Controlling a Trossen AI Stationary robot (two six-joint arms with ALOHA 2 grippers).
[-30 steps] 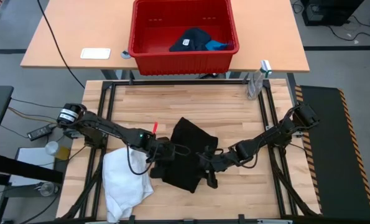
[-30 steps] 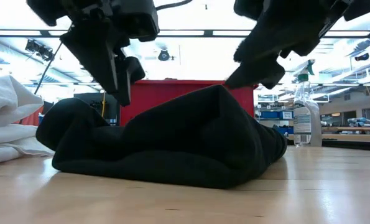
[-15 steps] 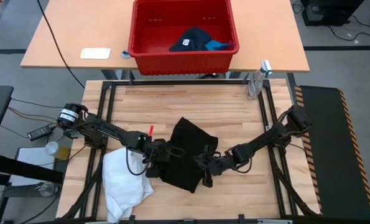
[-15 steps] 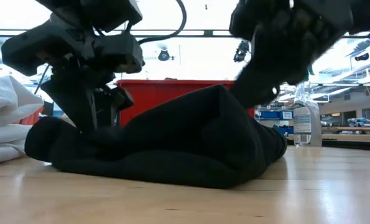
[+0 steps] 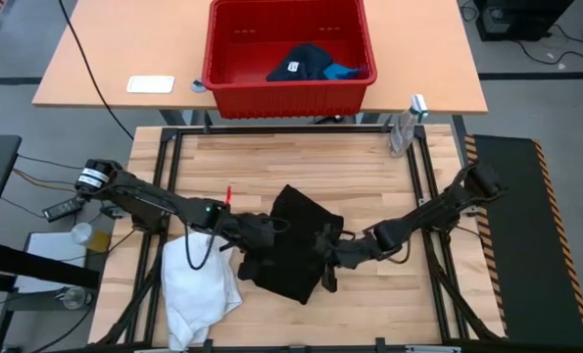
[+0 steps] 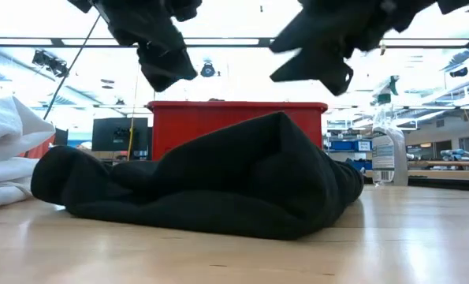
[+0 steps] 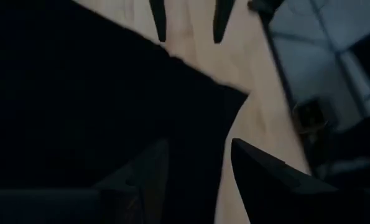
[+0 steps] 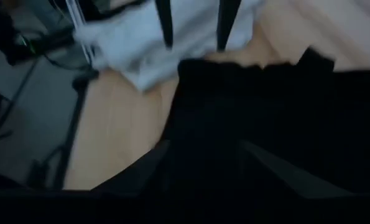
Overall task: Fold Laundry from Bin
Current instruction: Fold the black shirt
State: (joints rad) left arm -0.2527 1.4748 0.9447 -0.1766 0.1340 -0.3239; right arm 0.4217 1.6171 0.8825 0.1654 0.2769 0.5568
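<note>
A black garment [image 5: 296, 240] lies crumpled on the wooden table [image 5: 271, 167], and in the low view it [image 6: 218, 189] rests flat on the wood. My left gripper [image 5: 262, 245] hovers open over its left part. My right gripper [image 5: 322, 263] hovers open over its right part. Both [image 6: 165, 71] [image 6: 321, 71] hang clear above the cloth. A white garment [image 5: 198, 284] lies at the near left. The red bin [image 5: 289, 93] stands on the far table with a navy garment [image 5: 301, 61] and a blue one [image 5: 345, 71] inside.
A clear spray bottle [image 5: 401, 132] stands at the table's far right corner. A small white card [image 5: 150, 84] lies on the far table, left of the bin. Bare wood stretches between the black garment and the table's far edge.
Both grippers dipped onto the black garment half a second ago and have since risen clear of it. The garment's left end now lies a little farther toward the table's left than a second ago; the rest stays put.
</note>
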